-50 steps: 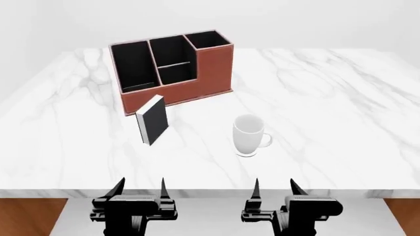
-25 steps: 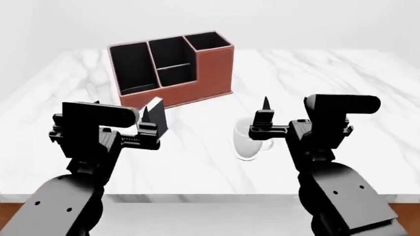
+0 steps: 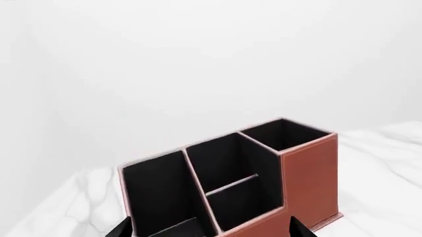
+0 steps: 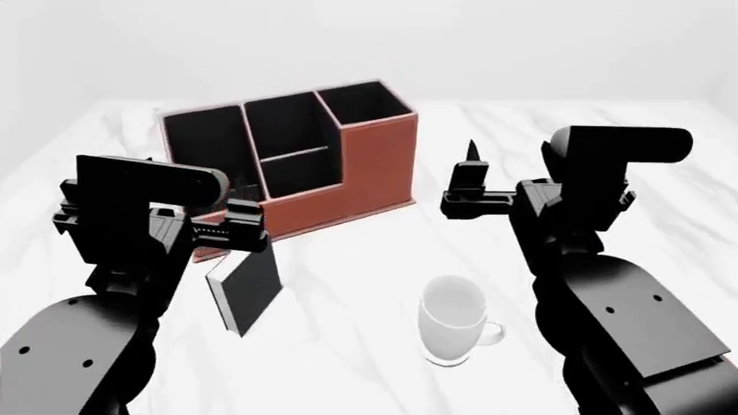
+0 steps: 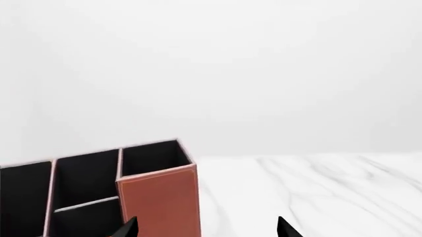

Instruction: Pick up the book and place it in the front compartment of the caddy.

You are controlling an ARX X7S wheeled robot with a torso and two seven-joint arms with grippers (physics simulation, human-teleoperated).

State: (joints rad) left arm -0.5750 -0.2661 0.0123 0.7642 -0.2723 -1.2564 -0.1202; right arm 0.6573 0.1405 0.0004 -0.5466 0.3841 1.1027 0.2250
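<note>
Both arms risen higher since half a second ago. Left hand (image 4: 237, 229) and right hand (image 4: 479, 186): fingers apart, empty. Book (image 4: 244, 296): upright on tabletop (image 4: 346, 346), near side of caddy (image 4: 346, 173), ungrasped. Front compartment (image 4: 302, 173): unfilled. Mug (image 4: 454, 320): right of book.

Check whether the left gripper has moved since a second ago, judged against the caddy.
Yes. The left gripper has come up from below the table edge and forward, now hanging just in front of the caddy, above the book.

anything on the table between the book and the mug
Nothing: in the head view only bare marble table separates the standing book from the white mug.
</note>
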